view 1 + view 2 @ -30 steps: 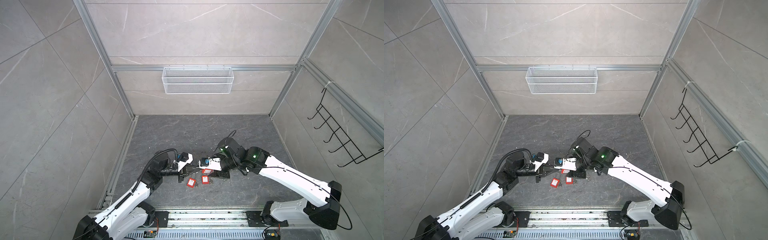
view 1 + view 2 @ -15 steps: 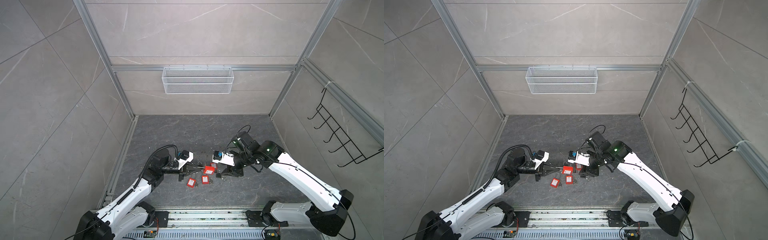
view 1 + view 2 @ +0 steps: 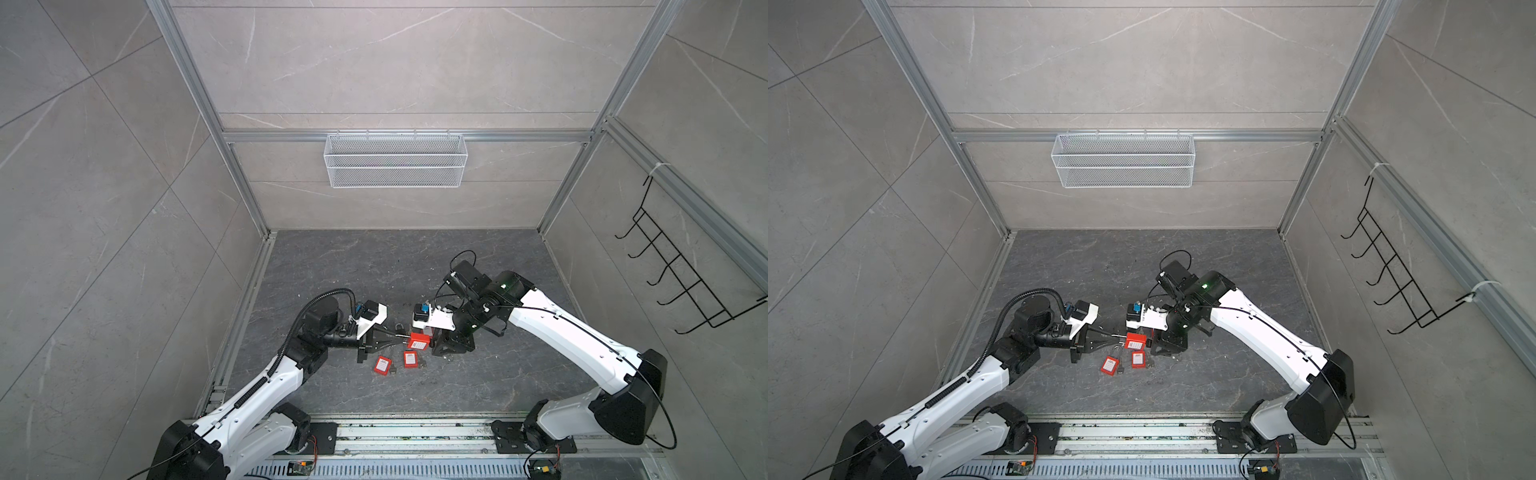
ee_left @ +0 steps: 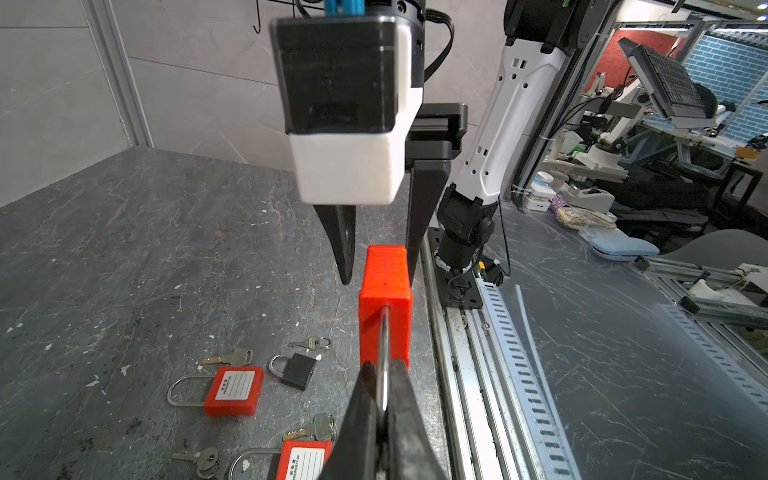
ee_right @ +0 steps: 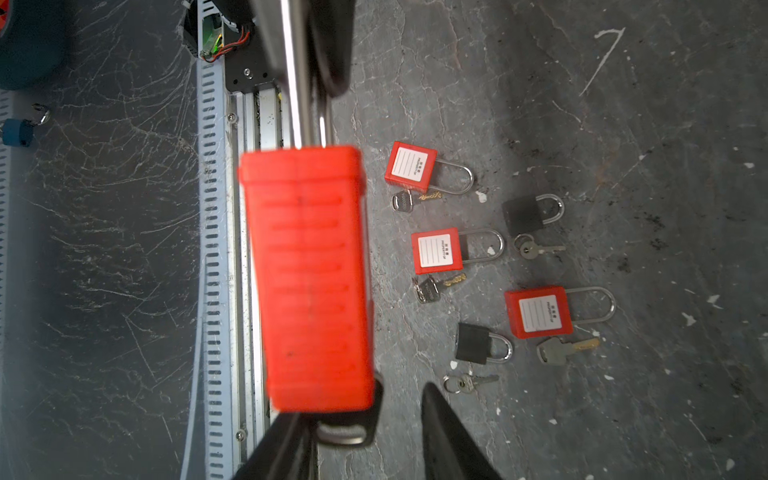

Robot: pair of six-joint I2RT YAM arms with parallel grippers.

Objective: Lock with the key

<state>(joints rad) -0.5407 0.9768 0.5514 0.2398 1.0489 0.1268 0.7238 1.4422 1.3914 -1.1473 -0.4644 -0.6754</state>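
Left gripper (image 3: pixel 401 340) is clamping fully closed on the shackle of the red padlock (image 3: pixel 419 341) and holding it out sideways over the table (image 3: pixel 332 270). Just in front of that padlock, spare red padlocks (image 3: pixel 383 365) are lying flat with loose keys (image 4: pixel 232 357) beside them. At the padlock's far end, what looks like a key (image 5: pixel 345 432) is sticking out of its base. The right gripper (image 3: pixel 434 343) is standing partly open, its fingers either side of that end and gripping nothing. A wire basket (image 3: pixel 395 160) is hanging on the back wall, well behind the padlock, its mesh showing through to the wall.
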